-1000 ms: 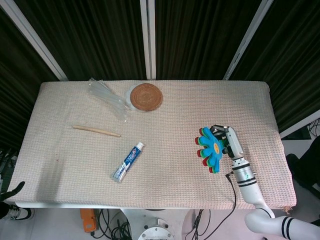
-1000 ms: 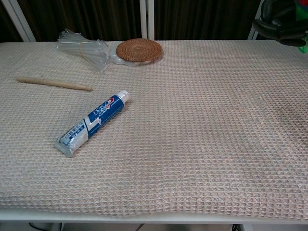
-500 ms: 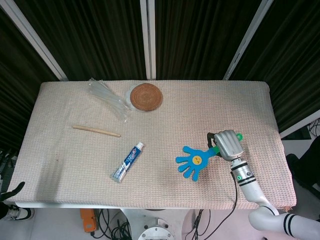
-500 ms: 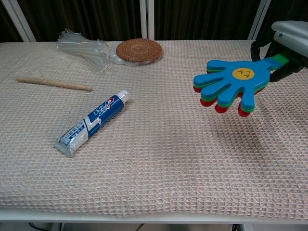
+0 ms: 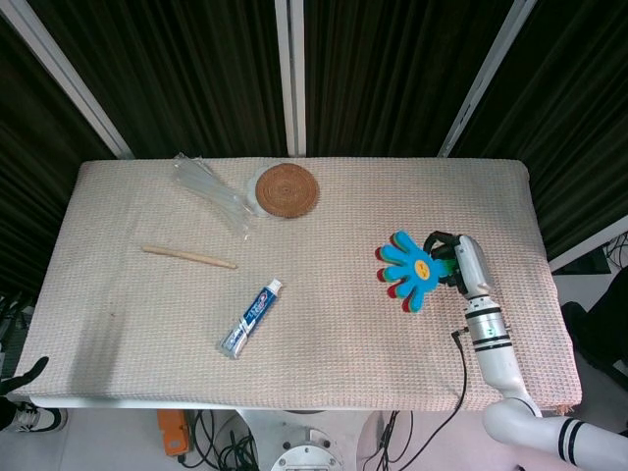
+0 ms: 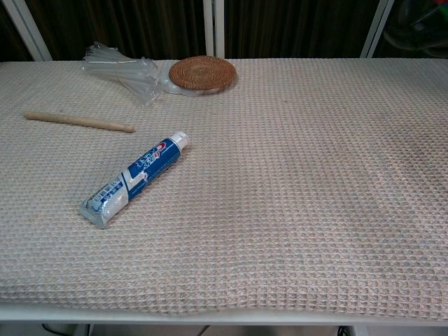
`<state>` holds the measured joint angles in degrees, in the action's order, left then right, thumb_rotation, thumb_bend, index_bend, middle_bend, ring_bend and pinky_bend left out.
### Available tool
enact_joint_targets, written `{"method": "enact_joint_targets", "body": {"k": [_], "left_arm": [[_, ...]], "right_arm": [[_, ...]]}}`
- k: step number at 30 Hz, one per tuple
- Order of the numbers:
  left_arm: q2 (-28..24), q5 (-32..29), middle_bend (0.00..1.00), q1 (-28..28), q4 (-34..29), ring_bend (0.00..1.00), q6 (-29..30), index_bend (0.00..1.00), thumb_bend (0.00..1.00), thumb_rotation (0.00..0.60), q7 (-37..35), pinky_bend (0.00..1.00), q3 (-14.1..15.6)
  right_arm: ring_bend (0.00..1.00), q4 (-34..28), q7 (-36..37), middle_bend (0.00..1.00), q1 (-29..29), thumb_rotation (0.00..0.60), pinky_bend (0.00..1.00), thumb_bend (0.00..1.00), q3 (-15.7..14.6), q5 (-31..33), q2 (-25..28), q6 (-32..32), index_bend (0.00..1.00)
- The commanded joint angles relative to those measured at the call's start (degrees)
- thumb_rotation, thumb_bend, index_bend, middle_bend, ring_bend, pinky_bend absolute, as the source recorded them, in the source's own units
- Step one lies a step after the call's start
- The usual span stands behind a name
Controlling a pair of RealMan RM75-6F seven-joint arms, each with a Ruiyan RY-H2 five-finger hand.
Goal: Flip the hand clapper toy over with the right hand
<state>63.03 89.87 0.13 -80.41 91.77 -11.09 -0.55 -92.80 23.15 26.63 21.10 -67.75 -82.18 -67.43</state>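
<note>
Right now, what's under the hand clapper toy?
The hand clapper toy is held by the right robot hand over bare cloth of the table. Nothing shows around its edges, and it is lifted clear of the cloth.

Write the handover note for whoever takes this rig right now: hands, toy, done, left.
Right hand: grips the green handle of the hand clapper toy, blue face showing in the head view, over the right part of the table. The chest view does not show it, so it seems lifted.
Left hand: at the left edge of the head view.
Done: toy picked up.
Left: finish the flip, set it down, release.
</note>
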Motion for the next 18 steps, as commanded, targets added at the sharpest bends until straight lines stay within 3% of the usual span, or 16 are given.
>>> {"method": "enact_joint_targets", "body": {"k": [1, 4, 6, 12, 14, 18], "left_arm": [[0.06, 0.01, 0.03, -0.03, 0.06, 0.0, -0.06, 0.11, 0.19, 0.6, 0.03, 0.09, 0.02], [0.07, -0.03, 0.03, -0.06, 0.08, 0.0, -0.09, 0.11, 0.19, 0.6, 0.08, 0.09, -0.01], [0.01, -0.04, 0.03, -0.02, 0.04, 0.0, -0.05, 0.11, 0.19, 0.6, 0.11, 0.09, 0.0], [-0.02, -0.12, 0.03, 0.01, 0.08, 0.0, -0.2, 0.11, 0.19, 0.6, 0.07, 0.09, 0.06], [0.01, -0.06, 0.03, -0.02, 0.07, 0.0, -0.25, 0.11, 0.19, 0.6, 0.08, 0.09, 0.1], [-0.08, -0.08, 0.03, 0.05, 0.02, 0.0, -0.18, 0.11, 0.19, 0.6, 0.05, 0.09, 0.13]], "right_arm": [[1.0, -0.37, 3.18, 1.0, -0.88, 0.6, 1.0, 0.88, 2.56, 1.95, 0.7, 0.32, 1.0], [1.0, 2.37, -1.72, 1.0, -0.11, 0.6, 1.0, 0.9, 0.44, -1.61, -0.53, -1.44, 1.0], [1.0, 5.45, -8.81, 1.0, 0.94, 0.6, 1.0, 0.9, -1.78, -4.76, -1.26, -2.57, 1.0], [1.0, 14.9, -40.23, 1.0, 4.36, 0.6, 1.0, 0.85, -9.99, -14.11, -1.83, -2.68, 1.0], [1.0, 14.57, -49.21, 1.0, 4.8, 0.6, 1.0, 0.84, -11.14, -13.29, -1.5, -1.06, 1.0], [1.0, 9.32, -54.37, 1.0, 4.94, 0.6, 1.0, 0.83, -10.51, -8.05, 0.42, 2.18, 1.0]]}}
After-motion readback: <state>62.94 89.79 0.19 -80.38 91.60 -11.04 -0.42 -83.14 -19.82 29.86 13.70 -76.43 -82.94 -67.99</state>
